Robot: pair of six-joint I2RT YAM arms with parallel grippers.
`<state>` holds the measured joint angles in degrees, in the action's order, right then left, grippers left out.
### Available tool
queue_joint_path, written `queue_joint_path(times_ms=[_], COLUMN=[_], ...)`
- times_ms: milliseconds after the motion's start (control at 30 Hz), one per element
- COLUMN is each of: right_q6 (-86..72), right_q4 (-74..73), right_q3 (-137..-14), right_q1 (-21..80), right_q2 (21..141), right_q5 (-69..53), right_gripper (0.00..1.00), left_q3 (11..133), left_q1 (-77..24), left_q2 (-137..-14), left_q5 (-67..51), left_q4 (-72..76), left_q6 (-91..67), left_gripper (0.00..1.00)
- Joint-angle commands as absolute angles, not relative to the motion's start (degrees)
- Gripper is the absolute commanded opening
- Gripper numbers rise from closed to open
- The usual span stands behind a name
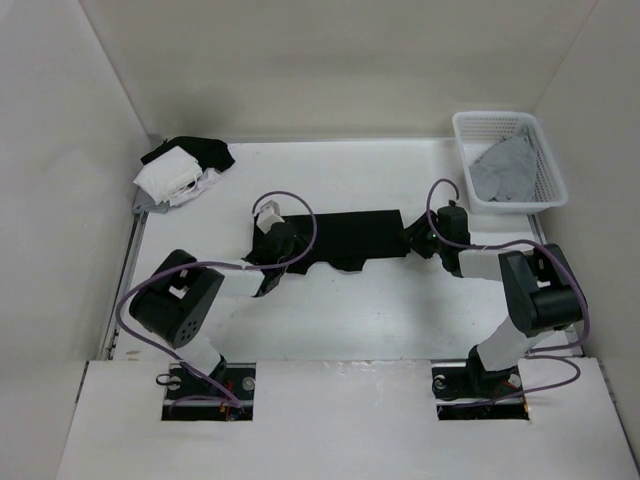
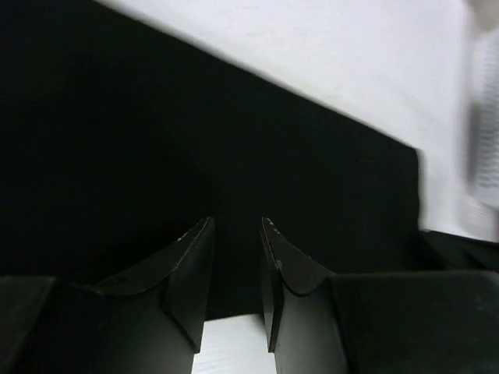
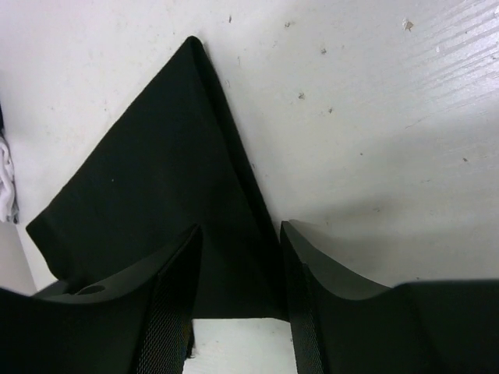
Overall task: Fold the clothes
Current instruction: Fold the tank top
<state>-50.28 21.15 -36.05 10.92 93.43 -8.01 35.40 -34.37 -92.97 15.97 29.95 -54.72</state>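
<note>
The clothes (image 1: 345, 240), a black garment, lie spread flat in the middle of the table (image 1: 350, 320), long side running left to right. The left gripper (image 2: 236, 222) stands over its left end with fingers parted and nothing pinched. The right gripper (image 3: 238, 227) is at the right end, fingers spread with a pointed corner of cloth lying between them. A white-and-black pile (image 1: 185, 170) sits at the far left. A white basket (image 1: 548, 170) holding a grey garment (image 1: 505, 170) is at the far right.
</note>
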Motion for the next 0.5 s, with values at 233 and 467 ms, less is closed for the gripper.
queue_joint_path(times_ms=[233, 467], right_q6=[-51.94, -53.96], right_q4=[23.82, 29.6], right_q3=[-35.25, -33.14], right_q1=[13.83, 18.67], right_q2=[93.07, 96.76], right_q5=[-8.7, -11.51], right_gripper=[0.52, 0.52], left_q3=[20.4, 21.27], left_q1=[-20.53, -18.41], left_q2=[-82.37, -77.96], left_q5=[9.59, 5.89], left_q4=[33.58, 33.14], left_q6=[-55.64, -53.09], left_gripper=[0.27, 0.3])
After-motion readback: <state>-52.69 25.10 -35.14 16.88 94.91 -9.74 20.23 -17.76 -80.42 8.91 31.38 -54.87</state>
